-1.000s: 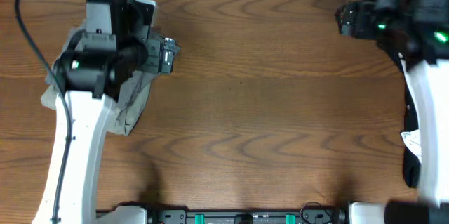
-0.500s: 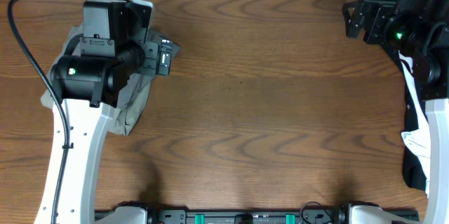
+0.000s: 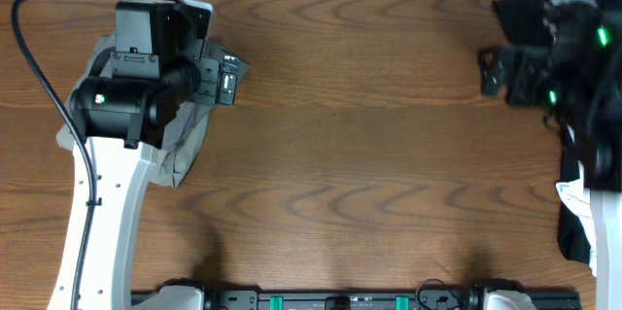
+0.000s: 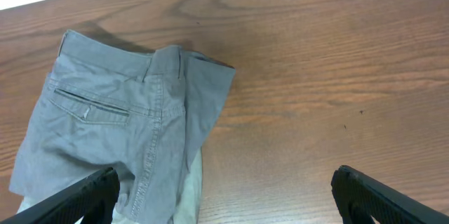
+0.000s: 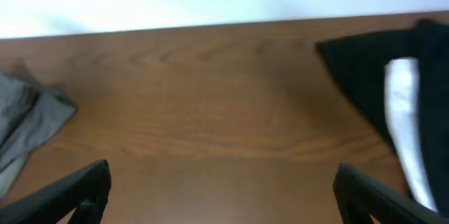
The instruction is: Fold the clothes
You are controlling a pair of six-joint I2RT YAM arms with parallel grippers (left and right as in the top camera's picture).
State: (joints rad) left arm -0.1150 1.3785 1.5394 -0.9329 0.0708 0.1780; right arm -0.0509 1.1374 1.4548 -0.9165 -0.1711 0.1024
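Grey shorts (image 4: 133,133) lie mostly hidden overhead beneath the left gripper (image 4: 224,182), spread wide like the blurred right gripper (image 5: 223,175).

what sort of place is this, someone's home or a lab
Probably a robotics lab bench, not a home: a left arm and right arm mounted at a wood-grain table, with grey shorts and a black garment on it.

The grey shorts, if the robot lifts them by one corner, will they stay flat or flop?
Probably flop: the grey shorts lie creased and folded over themselves, so the rest would likely dangle. They look like soft cloth, so probably light. Pushed, they would likely bunch up on the wooden table rather than slide flat.
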